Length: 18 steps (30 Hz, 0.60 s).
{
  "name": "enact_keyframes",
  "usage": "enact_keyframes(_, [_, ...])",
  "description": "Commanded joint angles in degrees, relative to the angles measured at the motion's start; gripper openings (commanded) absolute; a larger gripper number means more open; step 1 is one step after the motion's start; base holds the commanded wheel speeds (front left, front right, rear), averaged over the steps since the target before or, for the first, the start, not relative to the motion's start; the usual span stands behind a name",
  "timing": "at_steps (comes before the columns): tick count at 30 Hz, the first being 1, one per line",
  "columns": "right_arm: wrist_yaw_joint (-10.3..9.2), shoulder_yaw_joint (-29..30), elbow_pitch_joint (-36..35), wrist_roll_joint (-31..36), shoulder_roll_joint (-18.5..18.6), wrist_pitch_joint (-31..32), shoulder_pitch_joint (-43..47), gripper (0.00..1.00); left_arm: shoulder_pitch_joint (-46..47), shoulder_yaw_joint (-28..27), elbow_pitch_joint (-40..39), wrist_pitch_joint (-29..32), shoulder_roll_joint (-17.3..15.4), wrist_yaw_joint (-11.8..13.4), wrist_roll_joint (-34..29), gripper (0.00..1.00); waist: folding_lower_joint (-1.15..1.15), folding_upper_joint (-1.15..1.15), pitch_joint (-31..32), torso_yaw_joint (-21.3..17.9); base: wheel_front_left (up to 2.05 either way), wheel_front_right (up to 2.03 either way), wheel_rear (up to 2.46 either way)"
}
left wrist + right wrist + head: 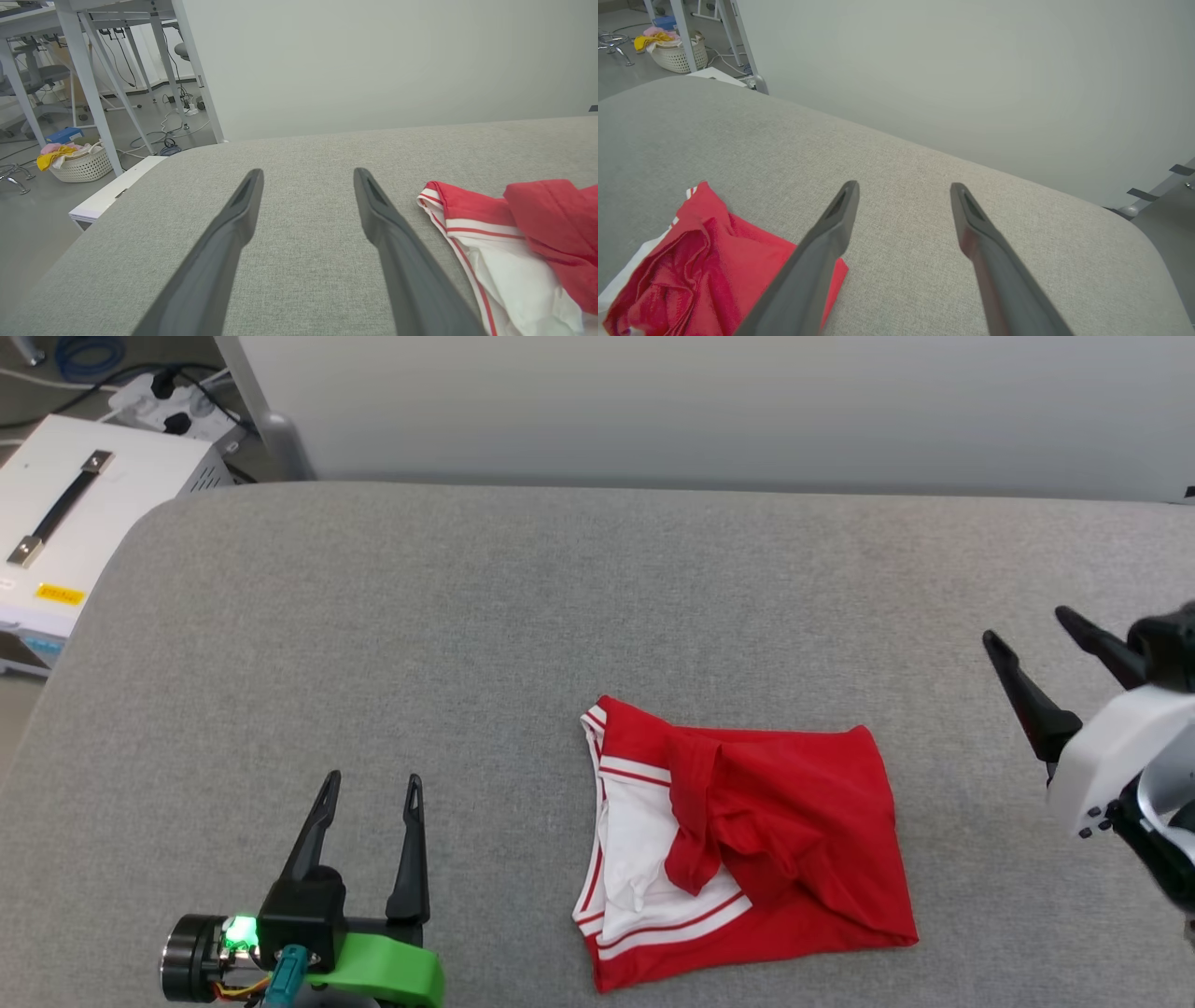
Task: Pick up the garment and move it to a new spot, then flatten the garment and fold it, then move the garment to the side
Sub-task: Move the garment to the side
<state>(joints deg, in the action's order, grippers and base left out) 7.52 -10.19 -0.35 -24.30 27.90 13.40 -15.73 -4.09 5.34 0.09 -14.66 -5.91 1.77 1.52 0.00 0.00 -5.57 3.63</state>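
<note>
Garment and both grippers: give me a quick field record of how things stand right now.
surface: grey fabric-covered table
garment: red and white, lying in a loose, rumpled fold near the front edge, held by nothing
left gripper: open, empty, left of the garment, apart from it
right gripper: open, empty, right of the garment, apart from it
off the table: white box with a black handle; basket of clothes on the floor
</note>
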Motion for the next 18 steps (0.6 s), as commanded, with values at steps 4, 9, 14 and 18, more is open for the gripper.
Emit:
enact_keyframes(4, [-0.03, -5.8, 1.7, -10.8, 4.3, 13.2, -3.2, 1.00, 1.8, 0.1, 0.0, -0.3, 0.4, 0.1, -0.2, 1.00, 0.00, 0.00, -2.4, 1.4, 0.00, 0.00, 0.00])
enact_keyframes(9, [-0.03, -10.2, 2.7, -22.9, 6.6, 26.2, -3.1, 1.00, 3.1, 0.6, 0.1, -0.3, 0.7, -0.1, -0.1, 1.00, 0.00, 0.00, -4.1, 2.6, 0.00, 0.00, 0.00])
enact_keyframes(14, [-0.03, -12.7, 4.4, -26.8, 6.5, 30.0, -2.5, 1.00, 4.4, 0.7, -0.1, -0.3, 1.1, 0.1, 0.1, 1.00, 0.00, 0.00, -6.0, 4.0, 0.00, 0.00, 0.00])
enact_keyframes(18, [-0.03, -14.3, 7.0, -27.1, 4.8, 28.5, -3.2, 1.00, 5.4, 1.0, -0.2, -0.3, 1.3, 0.0, 0.1, 1.00, 0.00, 0.00, -7.8, 5.1, 0.00, 0.00, 0.00])
